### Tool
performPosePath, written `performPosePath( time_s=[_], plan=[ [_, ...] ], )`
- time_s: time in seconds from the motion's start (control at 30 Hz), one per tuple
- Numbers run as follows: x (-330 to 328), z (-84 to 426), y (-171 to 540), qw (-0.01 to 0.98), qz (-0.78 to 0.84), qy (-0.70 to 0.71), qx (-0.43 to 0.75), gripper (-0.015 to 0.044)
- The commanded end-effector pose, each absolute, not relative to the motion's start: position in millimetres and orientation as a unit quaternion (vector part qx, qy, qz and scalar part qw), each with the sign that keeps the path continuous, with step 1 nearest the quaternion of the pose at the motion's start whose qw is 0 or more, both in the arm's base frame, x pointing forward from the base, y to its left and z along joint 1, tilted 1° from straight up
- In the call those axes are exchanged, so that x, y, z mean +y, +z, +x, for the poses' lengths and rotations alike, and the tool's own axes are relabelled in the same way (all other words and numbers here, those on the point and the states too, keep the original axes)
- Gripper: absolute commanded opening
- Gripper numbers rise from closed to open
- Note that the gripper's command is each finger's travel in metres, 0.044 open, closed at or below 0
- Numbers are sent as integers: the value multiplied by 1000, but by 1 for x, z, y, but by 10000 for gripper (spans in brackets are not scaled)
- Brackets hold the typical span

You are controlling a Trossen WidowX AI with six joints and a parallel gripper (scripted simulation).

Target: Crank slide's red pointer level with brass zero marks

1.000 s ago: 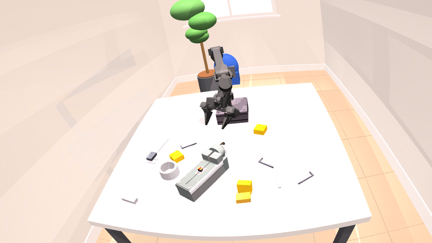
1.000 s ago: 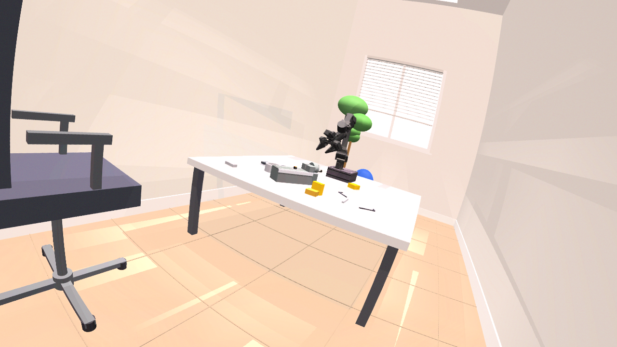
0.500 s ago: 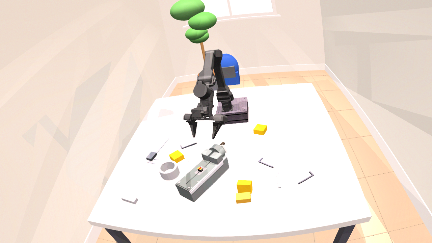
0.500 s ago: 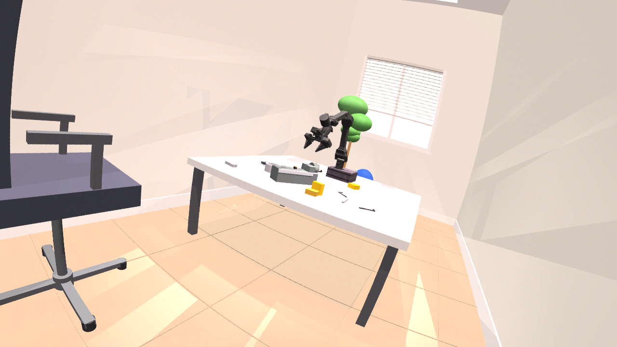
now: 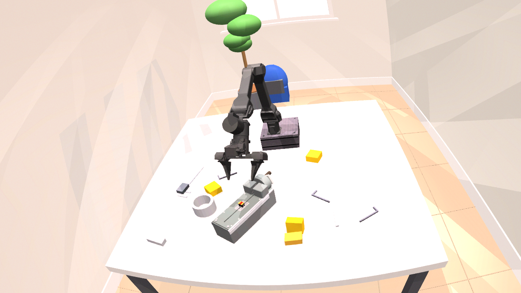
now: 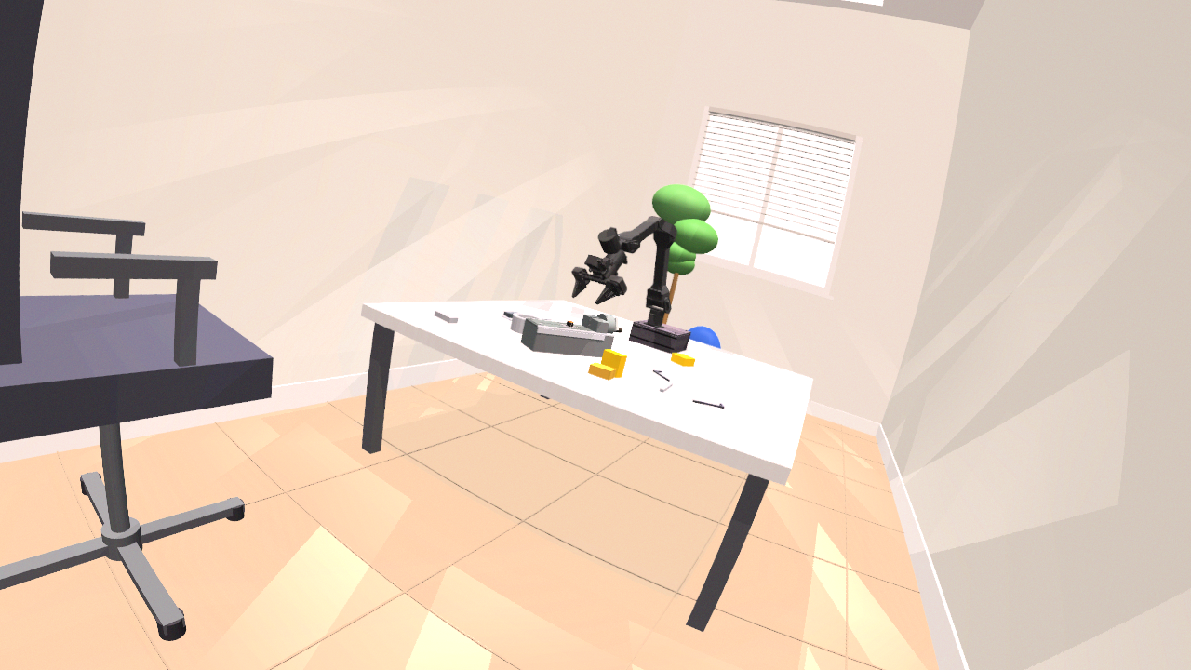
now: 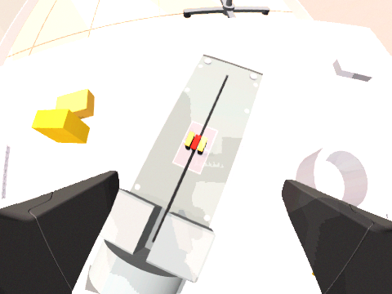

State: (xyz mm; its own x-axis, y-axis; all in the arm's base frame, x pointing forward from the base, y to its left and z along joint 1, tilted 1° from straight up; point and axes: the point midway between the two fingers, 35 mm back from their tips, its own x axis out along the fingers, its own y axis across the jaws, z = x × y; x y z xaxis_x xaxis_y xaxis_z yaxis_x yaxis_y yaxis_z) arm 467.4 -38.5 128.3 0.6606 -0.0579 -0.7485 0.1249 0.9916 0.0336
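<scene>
The grey machine (image 5: 255, 218) (image 6: 566, 340) (image 7: 163, 163) stands on the table. Its red pointer (image 5: 241, 203) (image 7: 196, 142) sits in the slot between two brass marks (image 7: 189, 139) (image 7: 202, 144) and looks level with them in the wrist view; a tiny offset cannot be ruled out. The crank's brown handle (image 5: 268, 173) (image 6: 618, 330) sticks out behind the round housing and is out of the wrist view. My gripper (image 5: 240, 178) (image 6: 588, 298) (image 7: 202, 184) is open and empty. It hangs above the machine's housing end, clear of the handle.
A pale ring (image 5: 204, 211) (image 7: 355, 171) and a yellow block (image 5: 213, 188) lie beside the machine. Two yellow blocks (image 5: 294, 224) (image 5: 293, 238) are on its other side, with hex keys (image 5: 322, 197) (image 5: 368, 215) beyond. Another yellow block (image 5: 314, 156) lies near the arm's base.
</scene>
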Motion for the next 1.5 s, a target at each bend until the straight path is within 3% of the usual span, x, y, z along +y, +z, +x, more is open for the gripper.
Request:
performPosePath(
  time_s=[0.0,0.63,1.2,1.47],
  plan=[
    [-38,468,122,911,41,-47,407,440],
    [-38,468,122,911,41,-47,407,440],
    [-38,468,122,911,41,-47,407,0],
    [-38,468,122,911,41,-47,407,0]
  ],
)
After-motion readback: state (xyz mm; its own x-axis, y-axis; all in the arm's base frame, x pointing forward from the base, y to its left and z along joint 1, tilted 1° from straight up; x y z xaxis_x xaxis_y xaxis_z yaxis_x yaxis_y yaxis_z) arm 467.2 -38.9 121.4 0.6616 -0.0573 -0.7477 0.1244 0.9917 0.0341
